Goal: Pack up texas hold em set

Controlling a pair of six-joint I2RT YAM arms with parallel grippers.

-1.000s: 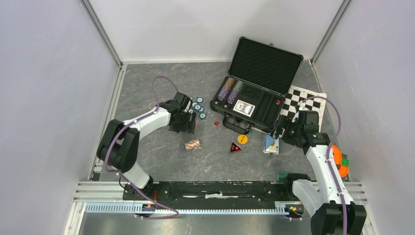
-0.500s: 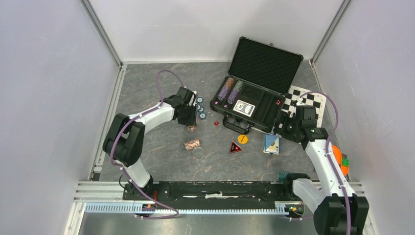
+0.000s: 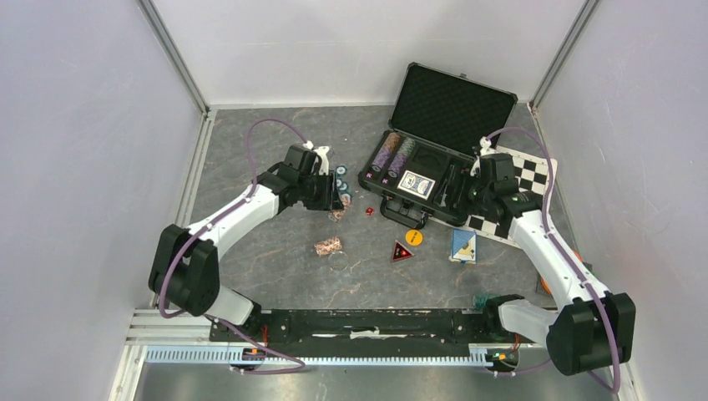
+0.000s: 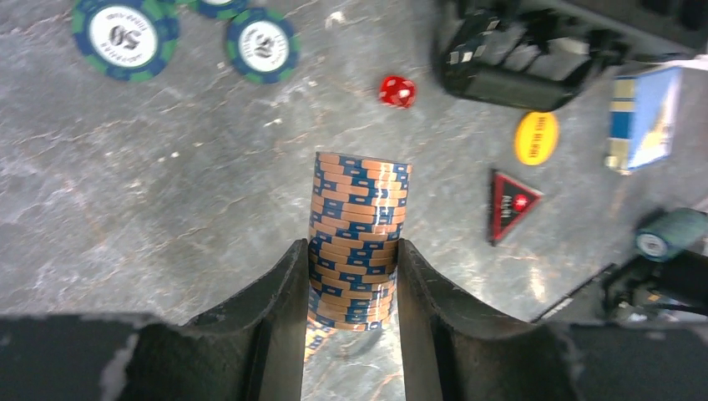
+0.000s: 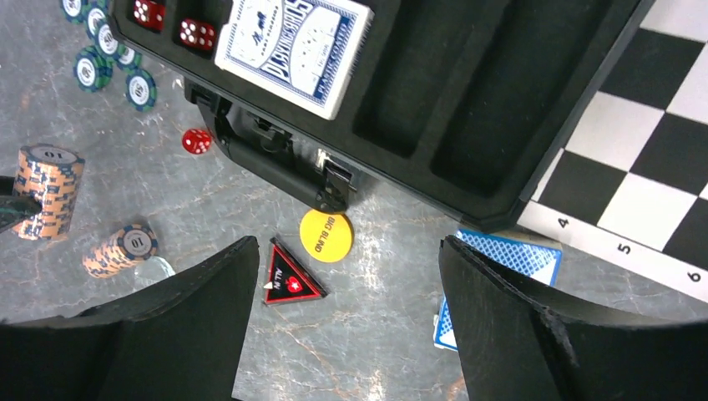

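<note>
My left gripper is clenched on a stack of brown chips, left of the open case. Teal chips lie loose just on its far side, and a red die lies to its right. Another brown stack lies tipped over nearer me. My right gripper hangs released and empty over the case's near edge. One deck sits inside the case. A second deck lies outside on the near side, right of the yellow button.
</note>
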